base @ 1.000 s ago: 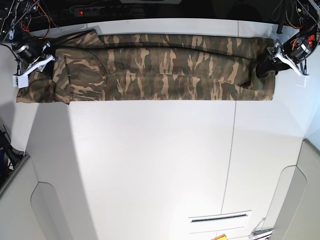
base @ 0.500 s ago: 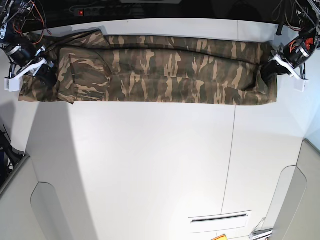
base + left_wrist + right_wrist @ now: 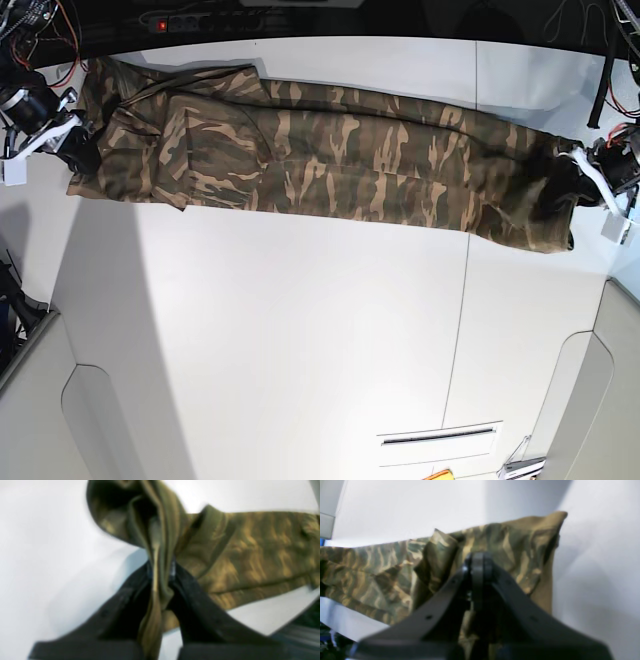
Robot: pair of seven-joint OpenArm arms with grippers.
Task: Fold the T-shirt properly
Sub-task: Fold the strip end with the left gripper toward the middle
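Note:
The camouflage T-shirt [image 3: 330,150] is stretched into a long folded band across the back of the white table [image 3: 300,330], slanting from the far left down to the right. My left gripper [image 3: 563,190] holds the right end. In the left wrist view its black fingers [image 3: 190,587] are shut on a bunched fold of the T-shirt [image 3: 250,550], which is lifted off the table. My right gripper [image 3: 78,148] is at the left end. In the right wrist view that gripper [image 3: 478,563] is shut, with the T-shirt [image 3: 382,567] gathered around and under its tips.
A power strip with a red light [image 3: 165,22] and cables lie along the dark back edge. A narrow slot [image 3: 438,436] sits in the table near the front right. Grey panels [image 3: 40,400] flank the front corners.
My left gripper has shut on the right end and pulled it toward the front right. The right gripper barely moved the left end, so the band now slants.

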